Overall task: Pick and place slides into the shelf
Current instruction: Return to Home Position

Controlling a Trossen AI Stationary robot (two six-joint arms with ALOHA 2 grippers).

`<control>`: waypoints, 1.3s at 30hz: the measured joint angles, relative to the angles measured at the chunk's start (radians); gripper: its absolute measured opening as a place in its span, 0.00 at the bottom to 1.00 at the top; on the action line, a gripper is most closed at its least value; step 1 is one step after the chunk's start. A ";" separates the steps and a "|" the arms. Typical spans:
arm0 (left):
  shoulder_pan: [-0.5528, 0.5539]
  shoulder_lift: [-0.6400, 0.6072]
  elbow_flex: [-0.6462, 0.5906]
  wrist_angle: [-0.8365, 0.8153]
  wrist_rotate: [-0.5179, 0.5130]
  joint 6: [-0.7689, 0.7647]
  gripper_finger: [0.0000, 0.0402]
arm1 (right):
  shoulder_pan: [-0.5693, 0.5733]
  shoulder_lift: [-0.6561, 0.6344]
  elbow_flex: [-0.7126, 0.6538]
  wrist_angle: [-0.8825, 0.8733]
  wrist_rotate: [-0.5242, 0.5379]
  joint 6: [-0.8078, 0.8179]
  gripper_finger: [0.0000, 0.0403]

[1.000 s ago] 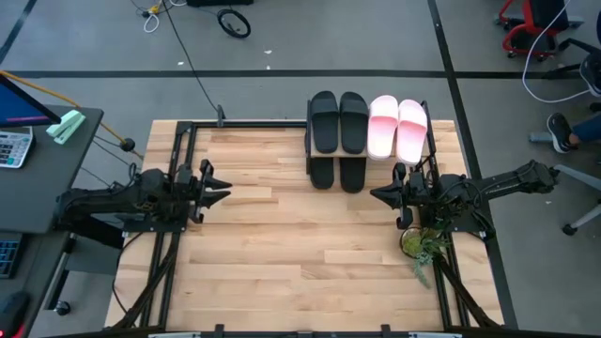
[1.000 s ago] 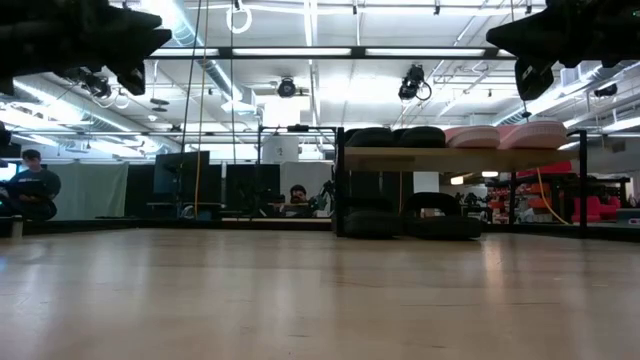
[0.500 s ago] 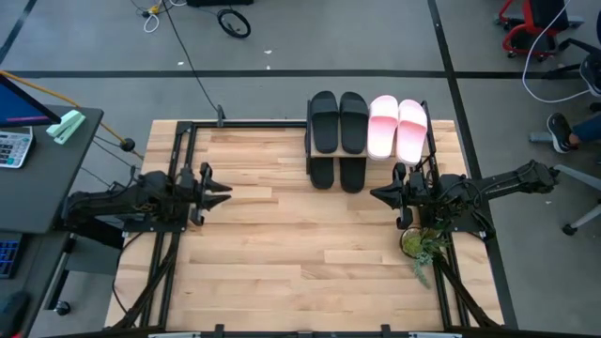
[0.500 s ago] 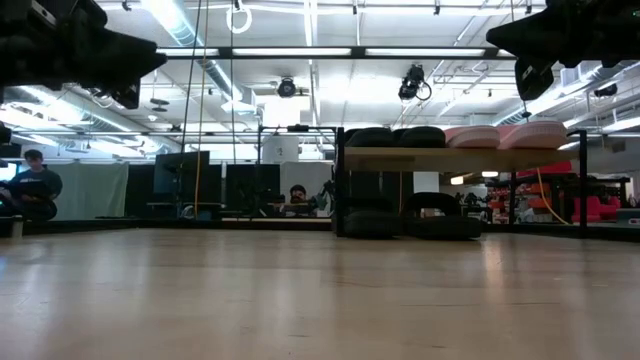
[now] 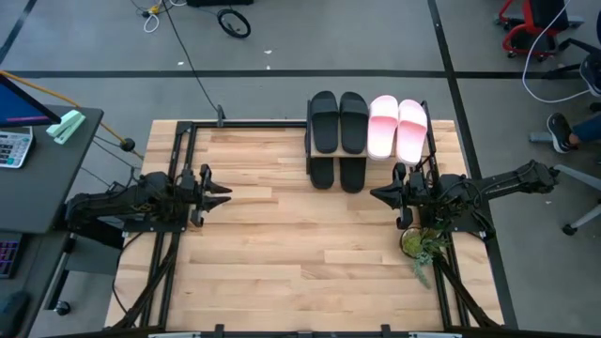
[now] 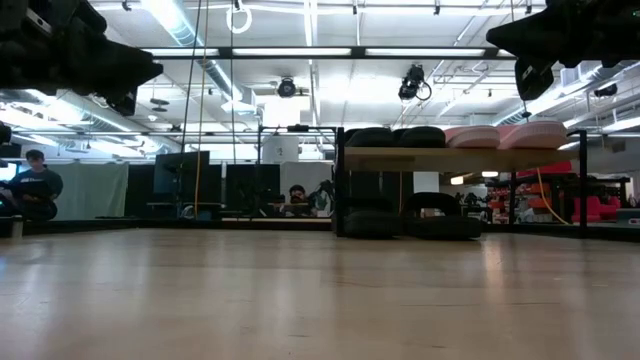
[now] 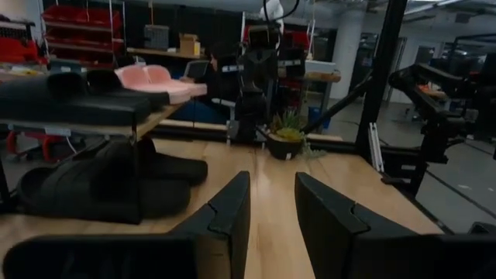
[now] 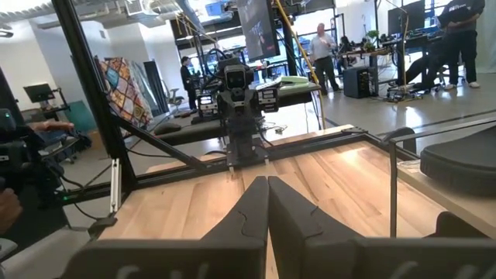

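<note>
The shelf [image 6: 460, 158] stands at the table's far edge, right of centre. Two black slides [image 5: 338, 122] and two pale pink slides [image 5: 397, 129] lie side by side on its top board. Two more black slides [image 5: 337, 173] lie on the lower board, their near ends sticking out. My left gripper [image 5: 223, 192] hangs open above the table's left side and points toward the shelf; its fingers [image 7: 232, 205] stand apart. My right gripper [image 5: 376, 194] hangs shut just near of the shelf's right half and points left, its fingers [image 8: 252, 203] closed together.
A small potted plant [image 5: 420, 246] sits by the right arm's base at the table's right edge. Black frame rails run along the table's left, right and far edges. Bare wood lies between the two grippers and toward the near edge [image 5: 300, 272]. People show in the room beyond.
In the low view my left gripper has sunk a little and drawn slightly toward the table's left edge. The right arm, the slides and the shelf have kept still.
</note>
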 joint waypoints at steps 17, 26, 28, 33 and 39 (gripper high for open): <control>0.000 0.002 0.000 -0.001 0.000 -0.003 0.27 | 0.000 0.000 0.000 0.000 0.000 0.000 0.03; 0.000 0.002 0.000 -0.001 0.000 -0.003 0.27 | 0.000 0.000 0.000 0.000 0.000 0.000 0.03; 0.000 0.002 0.000 -0.001 0.000 -0.003 0.27 | 0.000 -0.003 0.000 0.000 0.000 0.000 0.03; 0.000 0.002 0.000 -0.001 0.000 -0.003 0.27 | 0.002 -0.026 0.000 -0.004 0.000 -0.004 0.03; 0.000 0.002 0.000 -0.001 0.000 -0.003 0.27 | 0.002 -0.092 -0.044 -0.021 0.000 -0.058 0.03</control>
